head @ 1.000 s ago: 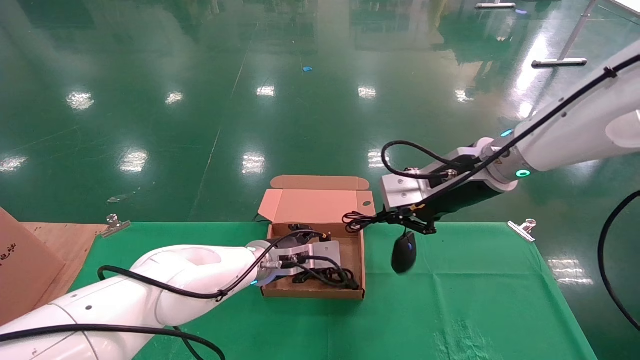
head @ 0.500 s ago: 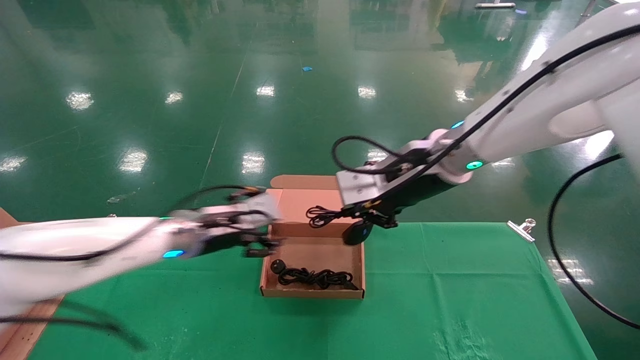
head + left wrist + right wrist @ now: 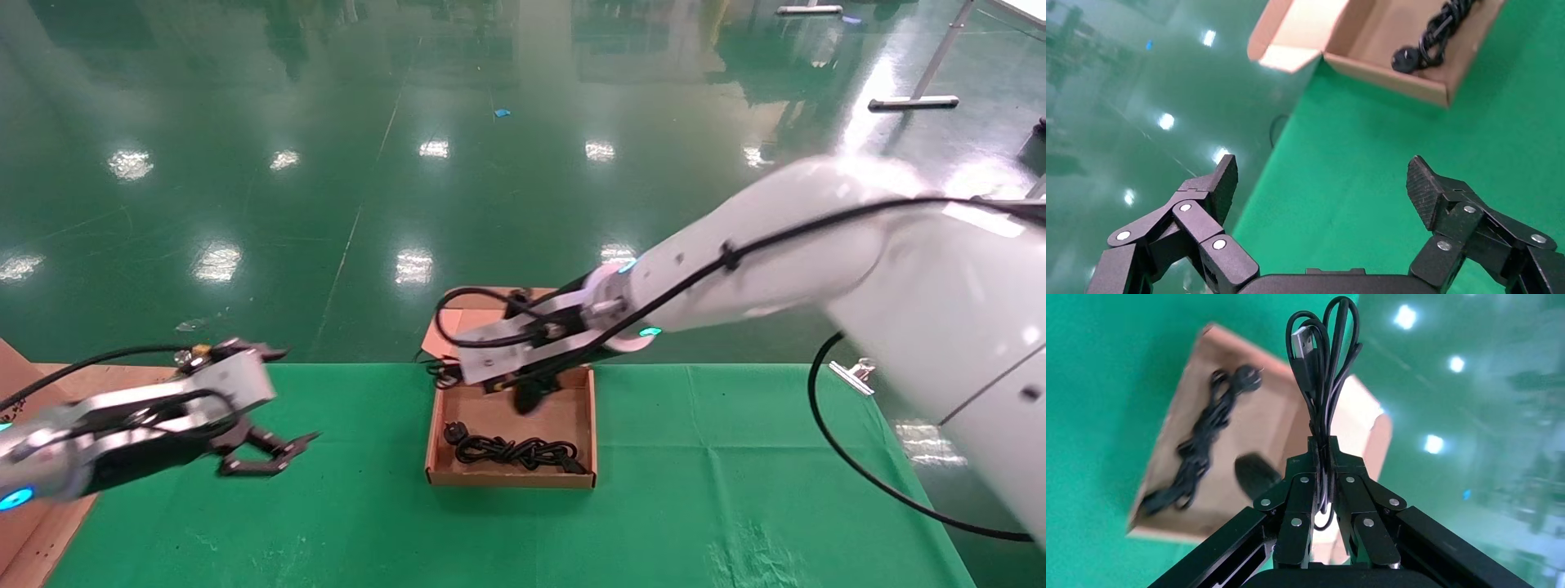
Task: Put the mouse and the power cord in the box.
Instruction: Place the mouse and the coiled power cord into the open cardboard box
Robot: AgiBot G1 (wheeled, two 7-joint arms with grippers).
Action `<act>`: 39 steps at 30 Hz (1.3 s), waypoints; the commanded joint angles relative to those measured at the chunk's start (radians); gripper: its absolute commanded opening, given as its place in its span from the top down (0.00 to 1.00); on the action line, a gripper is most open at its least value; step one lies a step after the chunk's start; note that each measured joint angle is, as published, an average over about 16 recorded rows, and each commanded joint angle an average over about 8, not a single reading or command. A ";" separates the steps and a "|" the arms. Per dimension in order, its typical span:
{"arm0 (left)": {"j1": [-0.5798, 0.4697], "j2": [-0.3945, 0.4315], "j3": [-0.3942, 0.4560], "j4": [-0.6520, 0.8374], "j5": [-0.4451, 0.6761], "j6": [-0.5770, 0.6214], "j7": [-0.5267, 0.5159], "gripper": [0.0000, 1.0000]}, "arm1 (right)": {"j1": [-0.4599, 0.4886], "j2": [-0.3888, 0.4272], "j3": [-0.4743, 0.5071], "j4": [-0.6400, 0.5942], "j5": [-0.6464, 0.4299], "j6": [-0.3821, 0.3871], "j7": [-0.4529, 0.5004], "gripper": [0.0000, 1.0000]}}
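Roughly halfway: power cord [image 3: 513, 450] lies in box [image 3: 510, 478]; right gripper [image 3: 1322, 462], clamped on mouse [image 3: 527, 395] cable, hangs it over box; left gripper [image 3: 1321, 190] spread apart, empty.

Black power cord [image 3: 513, 451] lies bundled in the open brown box [image 3: 437, 437]; black mouse [image 3: 527, 398] hangs above it

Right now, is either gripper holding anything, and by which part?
The right gripper holds the mouse by its bundled cable, so it dangles over the box. The left gripper is open and empty.
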 commanded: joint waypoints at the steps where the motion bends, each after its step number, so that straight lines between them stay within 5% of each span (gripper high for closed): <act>1: 0.017 -0.045 -0.007 -0.024 -0.028 -0.001 0.014 0.00 | -0.019 0.000 -0.041 0.035 0.014 0.069 0.021 1.00; 7: 0.066 -0.078 -0.048 -0.017 -0.146 0.000 0.115 0.00 | -0.082 0.000 -0.153 0.042 0.017 0.225 0.036 1.00; 14: 0.095 -0.078 -0.085 0.008 -0.227 0.018 0.214 0.00 | -0.126 0.002 -0.256 0.004 0.002 0.299 0.034 0.98; 21: 0.111 -0.078 -0.108 0.028 -0.272 0.034 0.269 0.00 | -0.147 0.004 -0.295 -0.026 0.021 0.335 0.044 0.15; 23: 0.114 -0.079 -0.112 0.030 -0.279 0.036 0.275 0.00 | -0.150 0.004 -0.298 -0.029 0.028 0.342 0.047 0.00; 39: 0.113 -0.076 -0.112 0.031 -0.276 0.038 0.272 0.00 | -0.150 0.011 -0.293 -0.024 0.028 0.338 0.046 0.00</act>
